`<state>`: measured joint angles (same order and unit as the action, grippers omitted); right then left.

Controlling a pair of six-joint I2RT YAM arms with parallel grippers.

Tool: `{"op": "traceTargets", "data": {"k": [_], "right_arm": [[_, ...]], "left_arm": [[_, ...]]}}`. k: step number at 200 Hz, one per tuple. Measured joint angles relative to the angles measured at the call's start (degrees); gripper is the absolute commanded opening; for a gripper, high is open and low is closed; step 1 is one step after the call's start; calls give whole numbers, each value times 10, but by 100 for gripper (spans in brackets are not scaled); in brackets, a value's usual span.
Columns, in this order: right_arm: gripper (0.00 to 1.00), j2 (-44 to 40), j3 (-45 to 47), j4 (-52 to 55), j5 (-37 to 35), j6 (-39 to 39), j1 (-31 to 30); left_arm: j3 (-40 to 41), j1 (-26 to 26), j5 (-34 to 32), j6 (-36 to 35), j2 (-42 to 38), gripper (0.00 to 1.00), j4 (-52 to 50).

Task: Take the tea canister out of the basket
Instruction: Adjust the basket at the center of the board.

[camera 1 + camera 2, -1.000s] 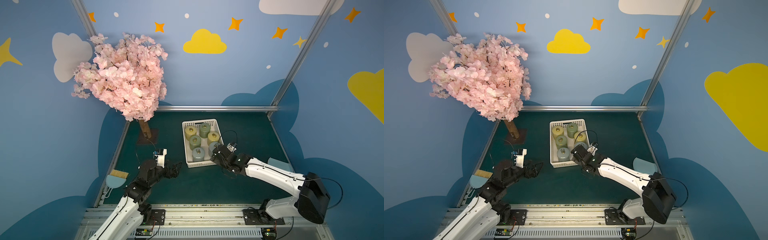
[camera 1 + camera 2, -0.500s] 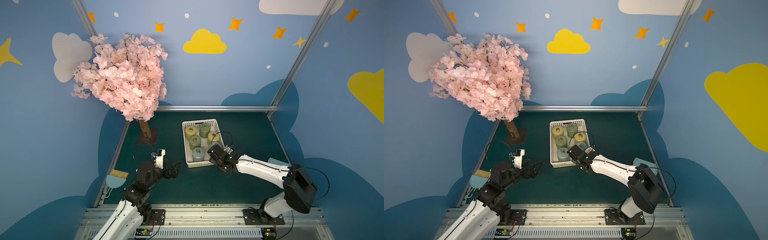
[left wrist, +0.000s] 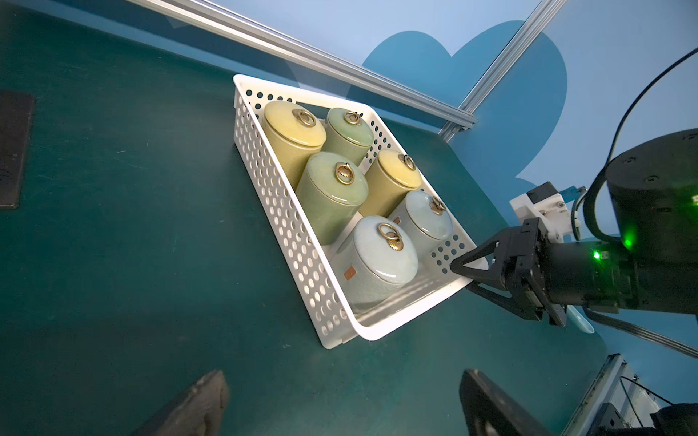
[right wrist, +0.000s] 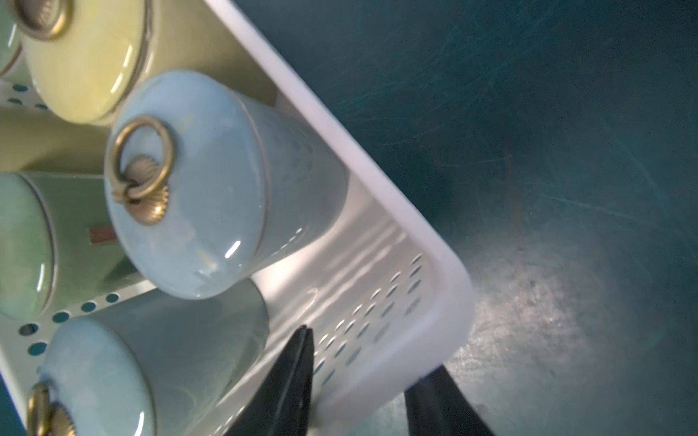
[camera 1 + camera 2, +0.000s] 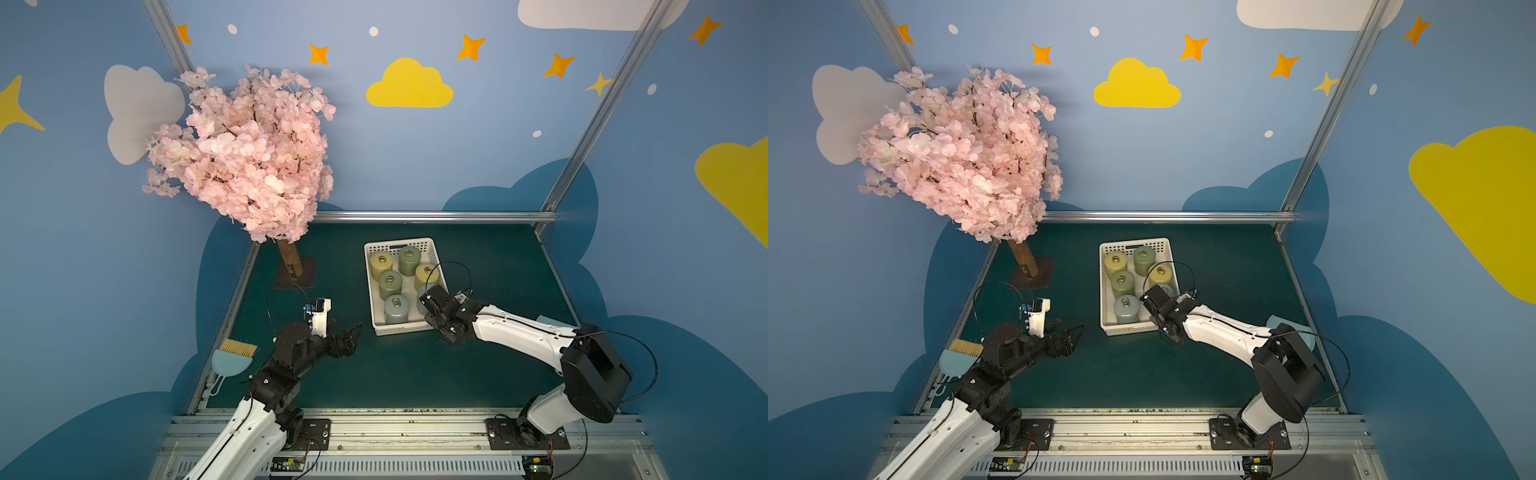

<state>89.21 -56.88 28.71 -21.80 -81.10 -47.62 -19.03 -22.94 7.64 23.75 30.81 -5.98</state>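
The white perforated basket (image 5: 399, 331) (image 5: 1128, 330) (image 3: 287, 226) stands mid-table and holds several lidded tea canisters in yellow, green and pale blue. The pale blue tea canister (image 4: 189, 188) (image 3: 426, 222) stands in the near right corner. My right gripper (image 5: 430, 309) (image 5: 1152, 307) (image 3: 459, 277) (image 4: 368, 353) straddles the basket's wall (image 4: 377, 177) at that corner. One finger is inside beside the blue canister, the other is outside under the rim, and both are closing onto the wall. My left gripper (image 5: 351, 338) (image 5: 1073, 336) (image 3: 340, 396) hangs open and empty over the mat, left of the basket's front.
A pink blossom tree (image 5: 249, 153) on a dark base plate (image 5: 295, 270) stands at the back left. A small brush and dustpan (image 5: 232, 357) lie at the table's left edge. A pale blue flat object (image 5: 552, 322) lies under my right arm. An aluminium rail (image 5: 432, 216) bounds the back.
My right gripper moved in over the basket's near right corner and its jaws narrowed onto the wall. The left arm stayed nearly still, jaws wide.
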Motion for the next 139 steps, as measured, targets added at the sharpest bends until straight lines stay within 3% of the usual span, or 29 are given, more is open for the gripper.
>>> {"op": "traceTargets", "data": {"k": [23, 72, 139], "right_arm": [[16, -5, 5, -22, 2, -24, 23], [16, -15, 25, -58, 30, 5, 61], [10, -21, 30, -75, 108, 119, 136]], "left_arm": [[0, 0, 0, 0, 4, 100, 0], [0, 0, 4, 3, 18, 100, 0], [-37, -7, 11, 10, 85, 100, 2]]}}
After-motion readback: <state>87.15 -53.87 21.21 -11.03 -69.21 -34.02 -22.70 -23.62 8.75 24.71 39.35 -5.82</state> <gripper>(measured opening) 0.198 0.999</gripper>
